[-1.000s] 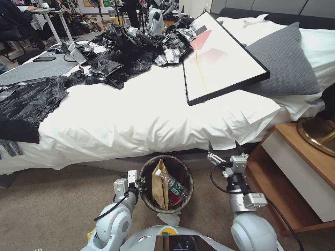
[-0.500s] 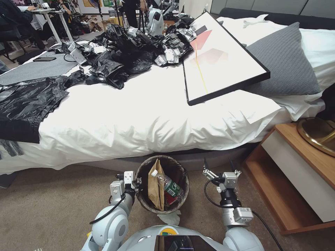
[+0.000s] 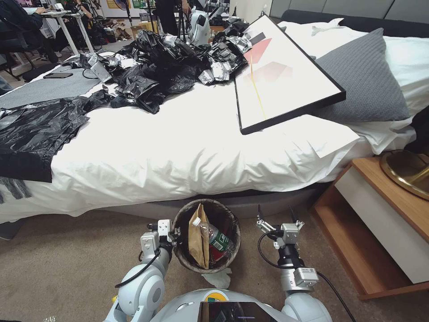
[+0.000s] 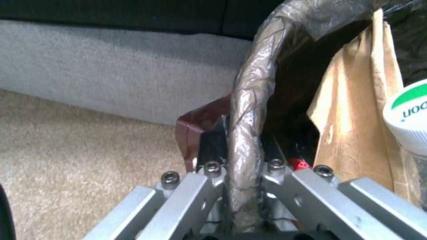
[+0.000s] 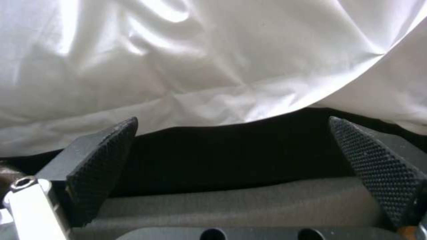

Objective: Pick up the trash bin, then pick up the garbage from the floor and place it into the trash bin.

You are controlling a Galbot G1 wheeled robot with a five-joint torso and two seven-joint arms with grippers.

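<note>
Trash bin [image 3: 206, 237] gripped at the rim, already loaded, with a bit of litter left beside it.

Trash bin sits just in front of the bed [image 3: 187, 156], above the carpet as far as I can judge. The left tool [image 3: 175, 233] is clenched on its bag-lined rim [image 4: 245, 110], one finger inside, one outside. Inside stand a tan paper bag [image 3: 198, 239] and a small bottle [image 3: 213, 237], with something red under them. The right tool [image 3: 275, 220], on the bin's other side, hangs released and empty, fingers [image 5: 102, 166] spread wide toward the bed's edge. A white tissue [image 3: 217, 279] lies on the floor against the bin's near side, so I'd say most is done and that piece remains.
</note>
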